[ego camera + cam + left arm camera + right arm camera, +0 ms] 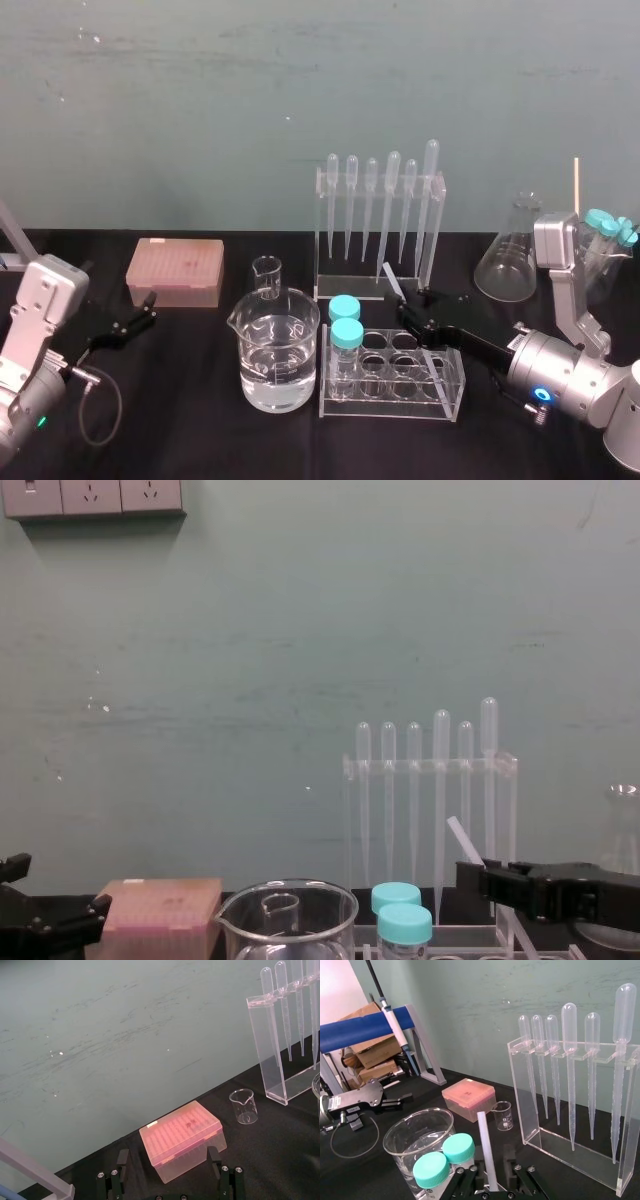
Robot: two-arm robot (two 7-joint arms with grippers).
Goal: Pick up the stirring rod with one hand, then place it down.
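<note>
- You get no text, number, brand or sign that can actually be read in these views.
- On the black housing behind the left gripper (400, 1100), the right wrist view gives you a few short lines of white print, too small to make out.
- The small clear glass beaker (244, 1106) carries faint whitish markings low on its wall in the left wrist view, and you cannot tell any figure from them.
- The large clear glass beaker holding water (273, 350) shows you faint scale lines on its front in the head view, with no number legible.
</note>
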